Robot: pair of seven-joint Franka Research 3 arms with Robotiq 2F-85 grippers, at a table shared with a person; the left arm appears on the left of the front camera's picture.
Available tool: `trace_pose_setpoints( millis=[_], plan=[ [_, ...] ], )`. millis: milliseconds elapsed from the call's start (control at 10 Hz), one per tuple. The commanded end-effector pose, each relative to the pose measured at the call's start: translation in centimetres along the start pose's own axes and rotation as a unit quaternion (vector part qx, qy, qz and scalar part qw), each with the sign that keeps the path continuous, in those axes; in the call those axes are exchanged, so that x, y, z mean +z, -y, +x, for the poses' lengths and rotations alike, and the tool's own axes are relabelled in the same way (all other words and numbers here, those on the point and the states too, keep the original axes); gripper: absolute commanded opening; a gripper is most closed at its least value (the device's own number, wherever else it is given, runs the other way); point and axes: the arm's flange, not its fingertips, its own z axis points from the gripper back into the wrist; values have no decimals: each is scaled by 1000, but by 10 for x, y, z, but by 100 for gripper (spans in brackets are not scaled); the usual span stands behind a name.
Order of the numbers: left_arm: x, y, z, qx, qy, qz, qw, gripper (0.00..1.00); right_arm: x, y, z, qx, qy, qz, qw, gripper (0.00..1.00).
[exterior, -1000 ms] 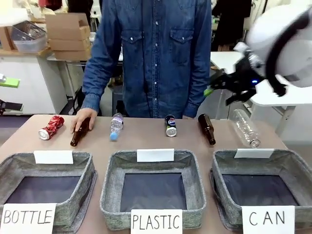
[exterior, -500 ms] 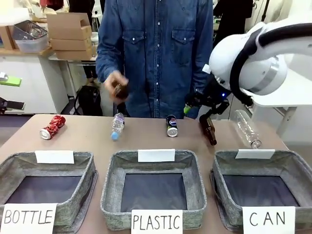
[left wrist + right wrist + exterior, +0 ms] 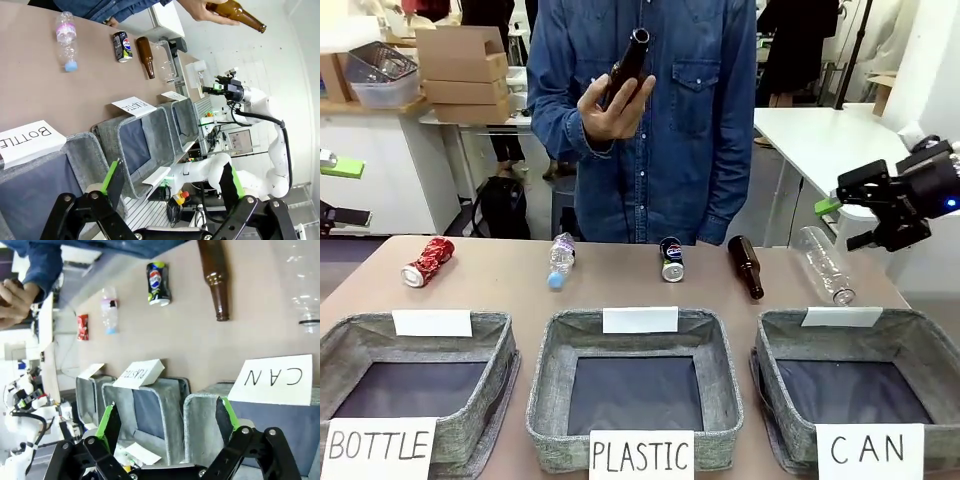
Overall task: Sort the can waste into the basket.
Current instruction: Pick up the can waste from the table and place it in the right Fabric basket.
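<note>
Though flat, Pepsi can [image 3: 670,258] lengthwise near-to-far.

Your right pincer [image 3: 167,425] was black, with bright green lining the outer faces of its fingers and round screws [image 3: 242,430] at the knuckles just behind them. Your left pincer [image 3: 172,180] looked the same. Behind the right pincer ran a white, rounded arm [image 3: 260,100], with a black cable [image 3: 286,150] alongside it.
</note>
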Motion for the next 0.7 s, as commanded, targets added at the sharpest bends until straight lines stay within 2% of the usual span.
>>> trace_pose_setpoints(
  millis=[0, 100, 200, 300, 400, 500, 600],
  plan=[
    [-1, 2, 2, -4, 6, -11, 1000, 100, -9, -10, 2, 10, -10, -4, 1000, 100],
    [-1, 2, 2, -4, 6, -11, 1000, 100, 0, 0, 0, 0, 0, 0, 1000, 100],
    [-1, 2, 2, -4, 6, -11, 1000, 100, -21, -17, 6, 22, -9, 0, 1000, 100],
    [-1, 2, 2, -4, 6, -11, 1000, 100, -56, -37, 21, 67, -49, 15, 996, 100],
    [-1, 2, 2, -4, 6, -11, 1000, 100, -89, -54, 34, 83, -84, 22, 993, 100],
    [0, 0, 0, 1, 0, 0, 1000, 100, -82, -53, 37, 76, -81, 29, 993, 100],
    [56, 19, 2, -18, 11, 69, 997, 100, -62, -46, 33, 71, -80, 23, 994, 100]
  ],
)
